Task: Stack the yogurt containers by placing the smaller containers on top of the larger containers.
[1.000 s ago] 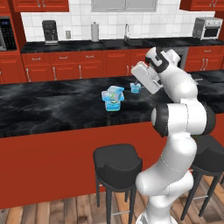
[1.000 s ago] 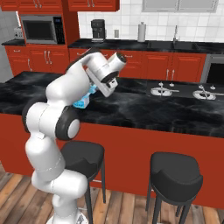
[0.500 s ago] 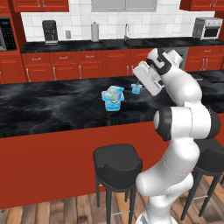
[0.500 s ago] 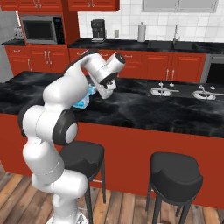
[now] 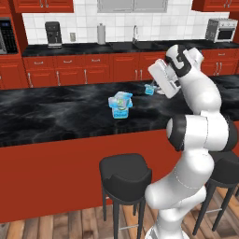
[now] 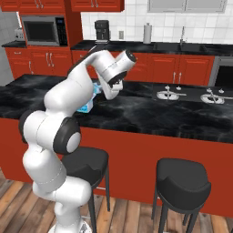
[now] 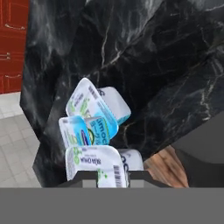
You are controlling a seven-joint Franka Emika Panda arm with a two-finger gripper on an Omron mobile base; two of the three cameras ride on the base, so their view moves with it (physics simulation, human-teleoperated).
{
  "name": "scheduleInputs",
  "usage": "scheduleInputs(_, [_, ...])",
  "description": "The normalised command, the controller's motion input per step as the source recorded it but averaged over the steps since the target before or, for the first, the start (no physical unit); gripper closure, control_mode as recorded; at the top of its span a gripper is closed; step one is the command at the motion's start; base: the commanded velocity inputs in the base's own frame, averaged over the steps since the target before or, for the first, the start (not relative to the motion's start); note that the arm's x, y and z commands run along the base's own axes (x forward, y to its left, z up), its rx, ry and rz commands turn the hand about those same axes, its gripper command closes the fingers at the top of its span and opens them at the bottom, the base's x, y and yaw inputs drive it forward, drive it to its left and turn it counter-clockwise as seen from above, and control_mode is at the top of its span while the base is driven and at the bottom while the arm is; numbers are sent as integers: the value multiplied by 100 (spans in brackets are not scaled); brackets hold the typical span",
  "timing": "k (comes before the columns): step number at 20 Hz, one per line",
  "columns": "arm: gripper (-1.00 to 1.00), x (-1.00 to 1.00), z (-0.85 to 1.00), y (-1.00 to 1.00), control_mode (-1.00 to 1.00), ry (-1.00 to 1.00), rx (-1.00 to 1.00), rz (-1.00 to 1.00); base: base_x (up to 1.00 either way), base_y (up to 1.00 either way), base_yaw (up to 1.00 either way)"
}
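Jaws of the gripper stand a little apart with the tiny cup between them. Its white lid, with green print and a barcode, spans most of the gap. Whether the fingers actually press on its sides I cannot tell, since just their dark tips show at the cup's edges. In the left base view the same cup sits right at the end of the hand, low over the black marble counter. Whether it rests on the stone or hangs just clear of it cannot be made out.

Straight ahead of the jaws, past the tiny cup, the other two yogurt containers stand close together on the counter. The mid-sized cup is the nearer one, with a blue top and a teal label turned toward the jaws. The wide tub is just behind it, its pale rimmed lid tipped in the rolled hand view. The two overlap and seem to touch, and in the left base view they read as one small pile. Which sits on which I cannot tell. Bare dark marble separates that pile from the tiny cup, so the cup in the jaws is near them but clearly apart.

Beyond the pile, still ahead of the jaws, the counter goes on; its edge by the stool is off to the right. Past the edge are wooden flooring and the black seat of a stool below counter level.
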Motion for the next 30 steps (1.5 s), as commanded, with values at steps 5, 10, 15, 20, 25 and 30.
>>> scheduleInputs(5, [100,0,8,13,-100,5,0,-7,0,0,0])
scheduleInputs(10, [100,0,7,25,-100,4,0,-7,0,0,0])
scheduleInputs(15, [100,0,1,22,-100,3,0,-7,0,0,0])
scheduleInputs(20, [100,0,0,17,-100,4,0,-6,0,0,0])
scheduleInputs(25, [100,0,0,18,-100,3,0,-6,0,0,0])
scheduleInputs(30, [100,8,0,5,-100,3,0,-6,0,0,0])
